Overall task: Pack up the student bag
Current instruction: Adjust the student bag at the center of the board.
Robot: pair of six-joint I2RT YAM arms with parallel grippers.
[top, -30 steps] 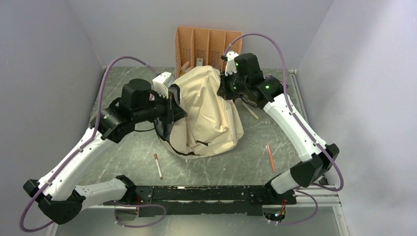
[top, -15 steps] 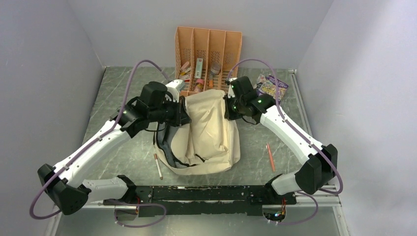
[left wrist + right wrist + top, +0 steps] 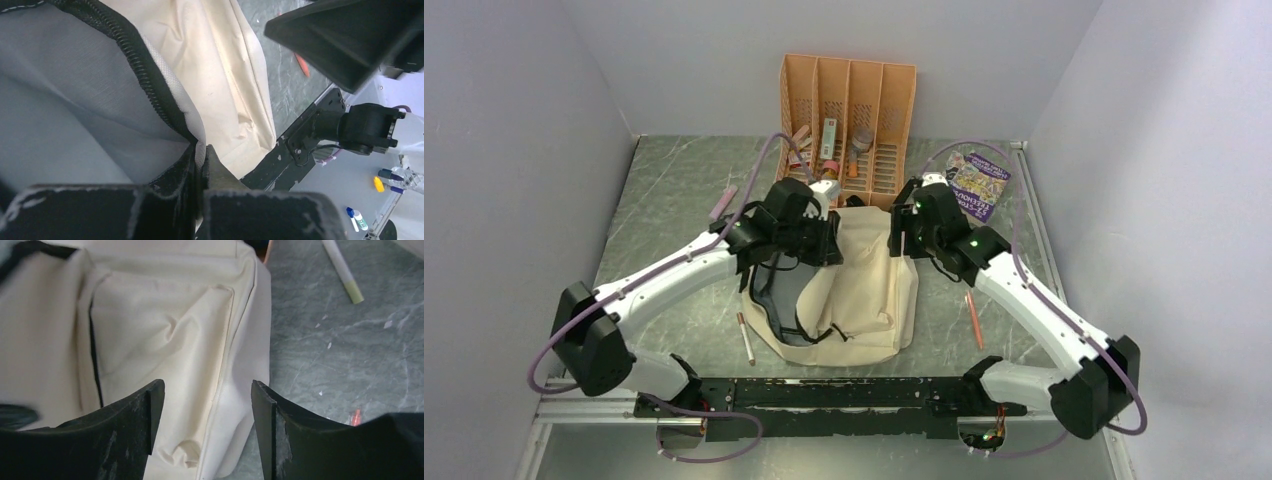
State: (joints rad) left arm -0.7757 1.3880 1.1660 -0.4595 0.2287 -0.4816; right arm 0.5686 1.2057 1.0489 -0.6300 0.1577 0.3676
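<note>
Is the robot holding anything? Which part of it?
The left end effector pinches the student bag at the rim of its opening, beside the black zipper. The right end effector is open, holding nothing.

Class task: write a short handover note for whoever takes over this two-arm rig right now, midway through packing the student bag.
Grippers: the left gripper is shut on the zipper edge of the student bag. The right gripper is open and empty over the bag's right side.
Bag: lying mid-table, mouth showing grey lining.
Done: nothing visibly packed.
Left: white pen, orange pen and booklet lie on the table, with more items in the orange organiser.
</note>
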